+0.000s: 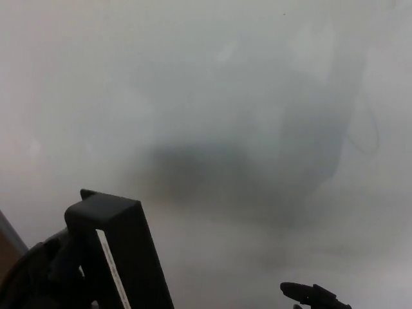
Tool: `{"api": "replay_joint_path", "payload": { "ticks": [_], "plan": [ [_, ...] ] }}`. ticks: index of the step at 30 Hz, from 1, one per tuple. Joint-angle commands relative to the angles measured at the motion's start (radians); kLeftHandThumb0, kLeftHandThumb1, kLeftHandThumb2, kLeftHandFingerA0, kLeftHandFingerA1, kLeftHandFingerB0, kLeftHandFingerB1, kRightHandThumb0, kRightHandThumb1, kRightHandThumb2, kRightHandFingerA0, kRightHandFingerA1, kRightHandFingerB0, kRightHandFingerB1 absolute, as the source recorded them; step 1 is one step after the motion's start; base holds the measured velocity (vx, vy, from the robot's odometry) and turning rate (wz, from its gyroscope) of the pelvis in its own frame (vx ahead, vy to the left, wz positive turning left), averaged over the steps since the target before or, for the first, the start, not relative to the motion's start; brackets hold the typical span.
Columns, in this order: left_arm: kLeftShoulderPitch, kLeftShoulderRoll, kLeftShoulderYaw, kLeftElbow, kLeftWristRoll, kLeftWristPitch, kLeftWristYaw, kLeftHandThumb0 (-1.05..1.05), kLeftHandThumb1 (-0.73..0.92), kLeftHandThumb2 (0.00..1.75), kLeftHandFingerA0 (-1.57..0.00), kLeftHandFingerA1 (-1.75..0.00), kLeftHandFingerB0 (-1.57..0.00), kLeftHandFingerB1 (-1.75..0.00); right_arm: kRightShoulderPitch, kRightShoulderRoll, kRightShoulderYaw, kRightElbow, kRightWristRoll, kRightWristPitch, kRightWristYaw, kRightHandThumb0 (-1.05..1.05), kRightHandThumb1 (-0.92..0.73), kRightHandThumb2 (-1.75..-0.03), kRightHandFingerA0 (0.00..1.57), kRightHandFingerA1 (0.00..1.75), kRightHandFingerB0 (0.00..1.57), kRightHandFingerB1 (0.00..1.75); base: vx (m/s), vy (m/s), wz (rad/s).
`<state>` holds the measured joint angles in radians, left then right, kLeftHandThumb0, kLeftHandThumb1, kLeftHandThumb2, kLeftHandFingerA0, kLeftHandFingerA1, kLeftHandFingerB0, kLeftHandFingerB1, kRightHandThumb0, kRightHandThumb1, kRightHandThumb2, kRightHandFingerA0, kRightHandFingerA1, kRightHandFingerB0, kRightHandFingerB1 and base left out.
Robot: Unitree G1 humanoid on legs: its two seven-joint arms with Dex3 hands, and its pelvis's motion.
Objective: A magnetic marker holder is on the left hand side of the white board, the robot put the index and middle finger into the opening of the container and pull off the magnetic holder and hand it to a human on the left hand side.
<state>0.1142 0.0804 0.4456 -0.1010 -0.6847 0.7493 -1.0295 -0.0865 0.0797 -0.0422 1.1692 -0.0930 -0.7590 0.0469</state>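
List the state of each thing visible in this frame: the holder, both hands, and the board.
Magnetic marker holder: off the whiteboard, carried at lower left, white strip showing.
Left hand: shut on the holder, mostly cut off by the frame edge.
Right hand: only a dark tip shows at the bottom edge; open or shut cannot be told.
Whiteboard: bare, with a faint curved mark at right.
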Motion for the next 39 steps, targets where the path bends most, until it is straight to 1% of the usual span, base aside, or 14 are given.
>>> {"api": "replay_joint_path", "payload": {
  "ticks": [1, 2, 3, 5, 6, 7, 20, 21, 22, 23, 24, 26, 27, 39],
  "plan": [
    [0.099, 0.049, 0.382, -0.064, -1.123, 0.033, 0.333, -0.50, 0.66, 0.60, -0.85, -1.03, -0.75, -0.51, 0.028, -0.032, 0.004, 0.010, -0.010, 0.025, -0.031, -0.61, -0.84, -0.65, 0.75, 0.57, 0.61, 0.48, 0.00, 0.000, 0.00],
    [0.099, 0.055, 0.380, -0.059, -1.124, 0.043, 0.329, -0.50, 0.66, 0.60, -0.85, -1.03, -0.75, -0.51, 0.028, -0.032, 0.004, 0.010, -0.009, 0.025, -0.030, -0.61, -0.84, -0.65, 0.75, 0.57, 0.61, 0.48, 0.00, 0.000, 0.00],
    [0.054, 0.055, 0.395, -0.038, -1.031, 0.066, 0.186, -0.67, 0.57, 0.57, -0.51, -0.53, -0.28, -0.35, 0.029, -0.032, -0.001, 0.009, -0.003, 0.025, -0.025, -0.62, -0.83, -0.65, 0.75, 0.57, 0.62, 0.48, 0.00, 0.000, 0.00],
    [0.024, 0.049, 0.397, -0.027, -0.983, 0.078, 0.105, -0.85, 0.59, 0.59, -0.44, -0.40, -0.07, -0.28, 0.027, -0.032, -0.003, 0.009, 0.000, 0.024, -0.024, -0.62, -0.83, -0.65, 0.76, 0.56, 0.62, 0.48, 0.00, 0.000, 0.00],
    [0.016, 0.046, 0.393, -0.025, -0.977, 0.080, 0.088, -0.85, 0.59, 0.59, -0.44, -0.40, -0.07, -0.28, 0.026, -0.031, -0.004, 0.009, 0.000, 0.023, -0.024, -0.62, -0.83, -0.65, 0.76, 0.56, 0.62, 0.48, 0.00, 0.000, 0.00],
    [-0.008, 0.034, 0.374, -0.016, -0.915, 0.095, 0.012, -1.05, 0.58, 0.95, -0.30, -0.45, -0.08, -0.15, 0.026, -0.034, 0.001, 0.007, -0.009, 0.022, -0.035, -0.62, -0.84, -0.65, 0.75, 0.56, 0.62, 0.48, 0.00, 0.000, 0.00],
    [-0.023, -0.071, 0.292, -0.113, -0.766, 0.028, -0.062, -1.05, 0.71, 1.16, -0.30, -0.46, -0.08, -0.25, 0.039, -0.031, -0.006, 0.006, -0.002, 0.015, -0.029, -0.62, -0.83, -0.65, 0.77, 0.59, 0.63, 0.49, 0.00, 0.000, 0.00],
    [-0.025, -0.071, 0.285, -0.112, -0.764, 0.033, -0.073, -1.05, 0.71, 1.16, -0.30, -0.46, -0.08, -0.25, 0.039, -0.030, -0.007, 0.006, 0.000, 0.015, -0.026, -0.62, -0.83, -0.65, 0.77, 0.59, 0.63, 0.49, 0.00, 0.000, 0.00],
    [-0.028, -0.071, 0.278, -0.110, -0.759, 0.037, -0.083, -1.05, 0.92, 0.70, -0.37, -0.33, -0.07, -0.27, 0.039, -0.028, -0.009, 0.006, 0.003, 0.017, -0.022, -0.63, -0.82, -0.65, 0.77, 0.58, 0.63, 0.48, 0.00, 0.000, 0.00],
    [-0.030, -0.071, 0.276, -0.109, -0.758, 0.038, -0.086, -1.05, 0.92, 0.70, -0.37, -0.33, -0.07, -0.27, 0.039, -0.028, -0.010, 0.006, 0.004, 0.019, -0.021, -0.63, -0.82, -0.65, 0.77, 0.58, 0.63, 0.48, 0.00, 0.000, 0.00],
    [-0.033, -0.067, 0.271, -0.103, -0.757, 0.044, -0.091, -1.05, 0.70, 1.16, -0.32, -0.47, -0.07, -0.23, 0.037, -0.028, -0.008, 0.006, 0.001, 0.019, -0.023, -0.64, -0.83, -0.65, 0.76, 0.57, 0.63, 0.48, 0.00, 0.000, 0.00],
    [-0.035, -0.060, 0.269, -0.096, -0.759, 0.049, -0.092, -1.05, 0.70, 1.16, -0.32, -0.47, -0.07, -0.23, 0.033, -0.030, -0.003, 0.005, -0.006, 0.017, -0.029, -0.64, -0.83, -0.65, 0.76, 0.57, 0.63, 0.48, 0.00, 0.000, 0.00],
    [-0.031, -0.057, 0.267, -0.098, -0.762, 0.051, -0.090, -1.05, 0.90, 0.69, -0.36, -0.33, -0.08, -0.28, 0.032, -0.031, 0.000, 0.004, -0.013, 0.016, -0.039, -0.64, -0.83, -0.64, 0.76, 0.56, 0.63, 0.48, 0.00, 0.000, 0.00],
    [-0.016, -0.026, 0.246, -0.096, -0.783, 0.051, -0.092, -1.05, 0.87, 0.70, -0.38, -0.33, -0.07, -0.29, 0.028, -0.037, 0.010, 0.004, -0.030, 0.007, -0.050, -0.62, -0.85, -0.65, 0.76, 0.56, 0.62, 0.48, 0.00, 0.000, 0.00]
  ]
}}
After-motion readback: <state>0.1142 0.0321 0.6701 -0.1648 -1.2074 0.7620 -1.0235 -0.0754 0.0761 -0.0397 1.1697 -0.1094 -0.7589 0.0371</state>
